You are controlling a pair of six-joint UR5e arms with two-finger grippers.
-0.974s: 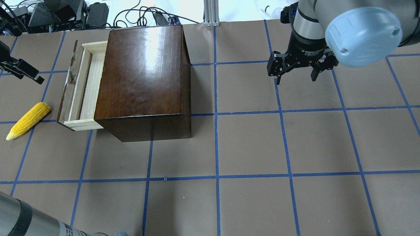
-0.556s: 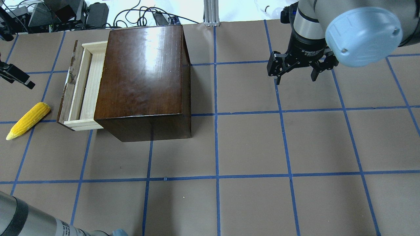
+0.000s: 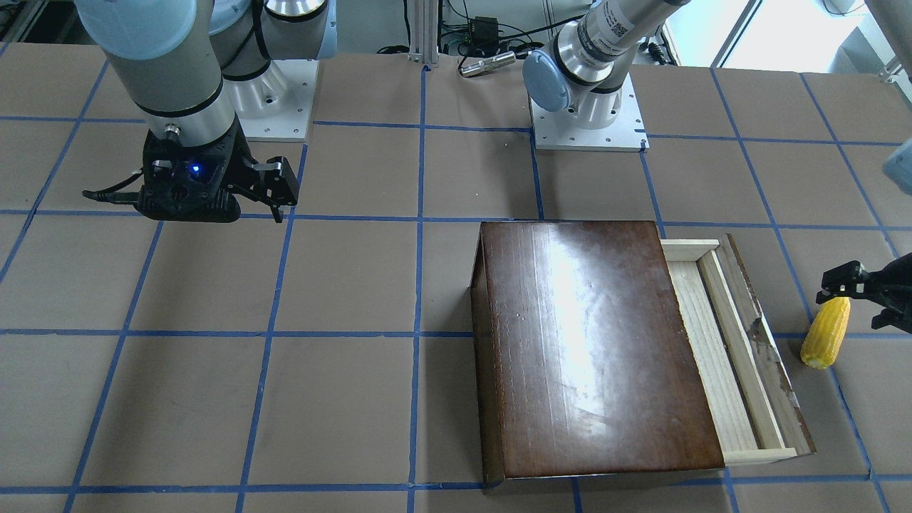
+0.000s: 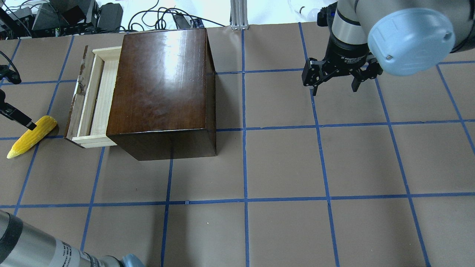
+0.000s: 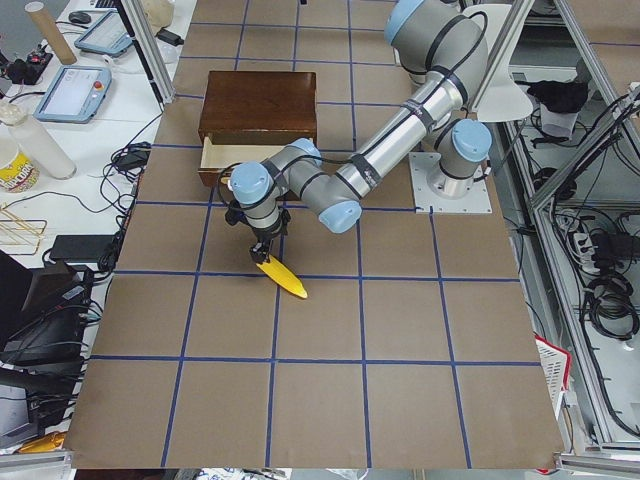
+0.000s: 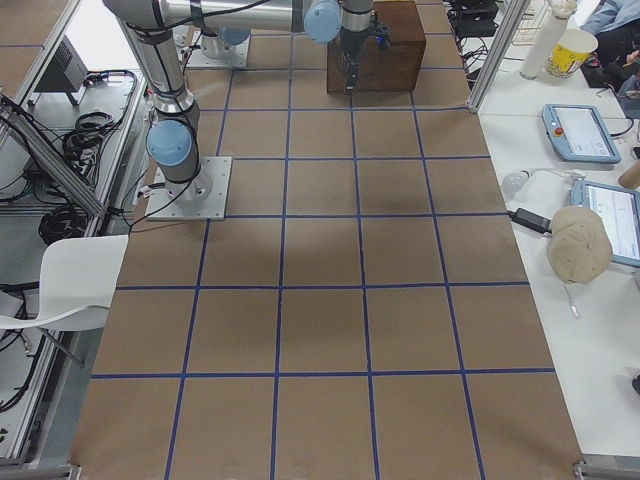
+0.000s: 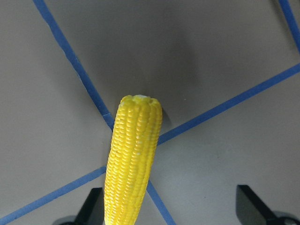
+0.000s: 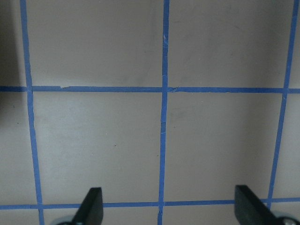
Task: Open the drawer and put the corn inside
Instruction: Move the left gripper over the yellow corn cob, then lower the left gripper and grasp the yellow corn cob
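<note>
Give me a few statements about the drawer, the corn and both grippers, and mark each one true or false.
The drawer stands pulled out of the box. True.
The corn lies in the drawer. False: it lies on the table, beside the drawer's front.
The left gripper is shut on the corn. False: it is open over the corn.
The right gripper is open and holds nothing. True.

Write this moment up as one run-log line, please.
phase: pre-grasp | drawer: partly open | corn: on table | left gripper: open above corn | right gripper: open, holding nothing
</note>
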